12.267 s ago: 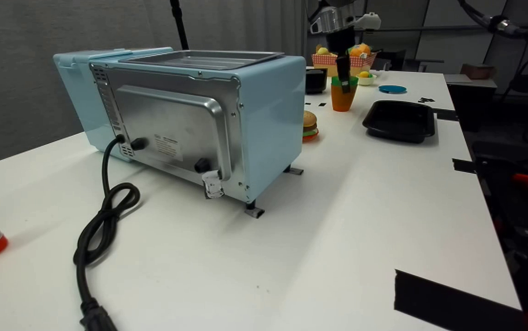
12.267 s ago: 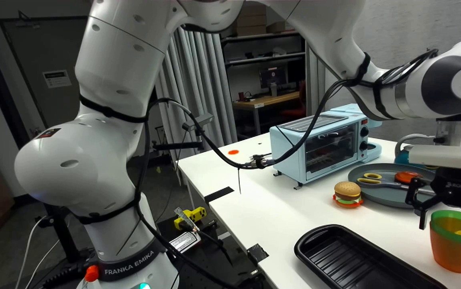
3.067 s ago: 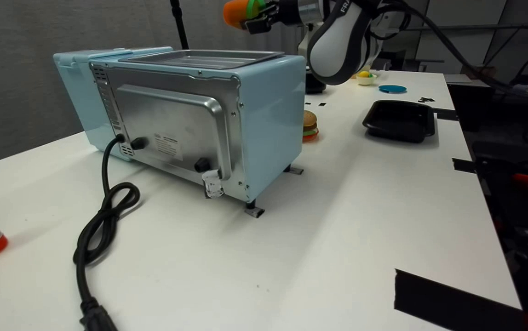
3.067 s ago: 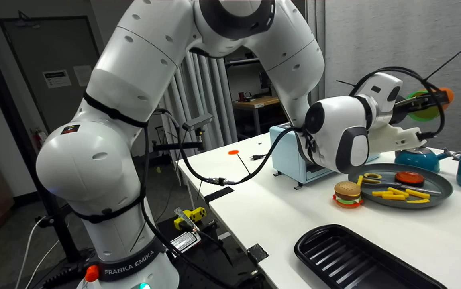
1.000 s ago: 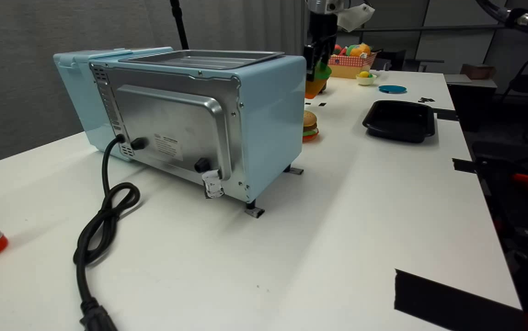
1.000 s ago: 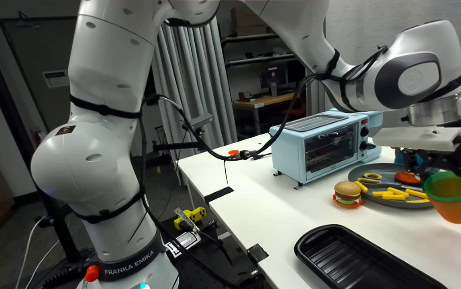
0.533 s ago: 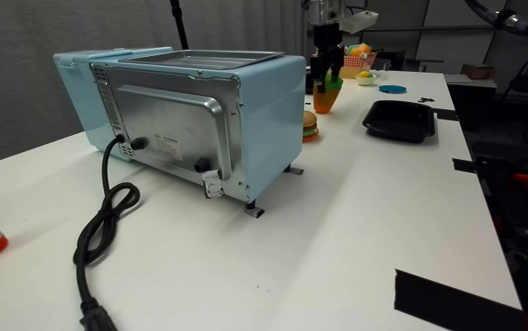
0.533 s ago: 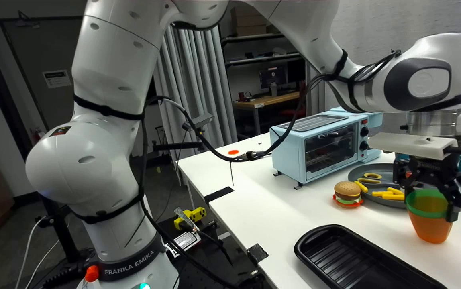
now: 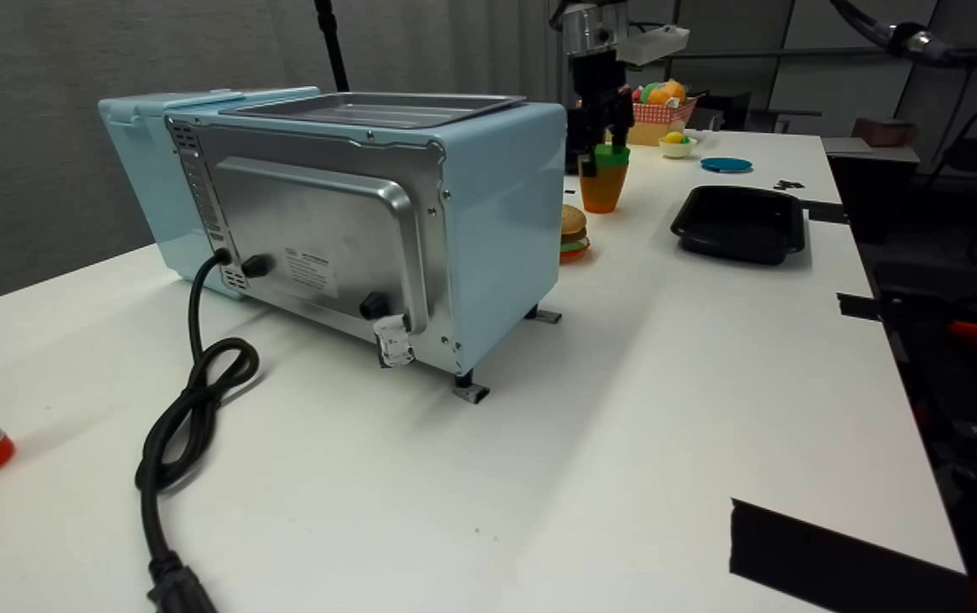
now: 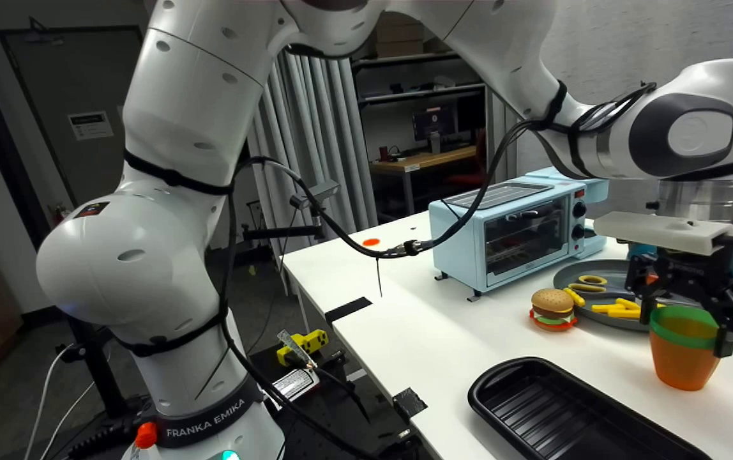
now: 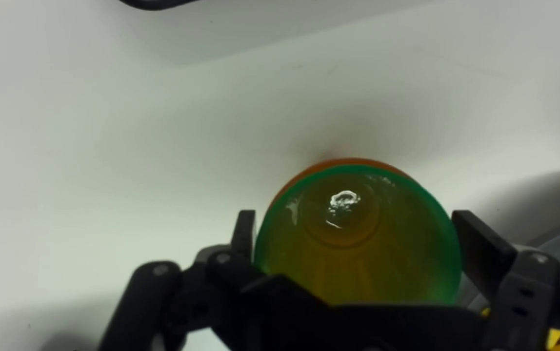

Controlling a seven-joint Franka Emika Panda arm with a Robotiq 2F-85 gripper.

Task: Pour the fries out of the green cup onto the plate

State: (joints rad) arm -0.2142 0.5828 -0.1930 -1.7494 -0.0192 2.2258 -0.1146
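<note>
Straddling the green cup [image 10: 684,351]: my gripper [image 11: 354,219] points downwards, with one finger at each side of the rim.
Jaws: they stand widely parted; in the wrist view I notice a thin light gap between the cup and the finger at that view's left, while at its right I cannot tell if the finger touches.
Cup place: it is upright or nearly upright, with its base at the white table [image 9: 667,426]; whether it rests there fully, I cannot tell. It is between the grey plate [image 10: 615,271] and the black tray [image 10: 558,415], near to the plate.
Cup inside: from the wrist I look down to a shiny bottom, and an orange edge shows past the green rim.
Fries [image 10: 624,314]: several yellow ones lie on the plate, partly hidden from me behind the gripper; one is at the plate's rim, just beside the burger [image 10: 552,310].
Scissors [image 10: 587,288]: with yellow handles, lying on the same plate.
Burger: on the table, just beside the plate.
Toaster oven [image 9: 501,230]: light blue, I see it in both exterior views, well apart from the cup.
Far side: a checked basket [image 9: 654,132] stands behind the cup in an exterior view.
</note>
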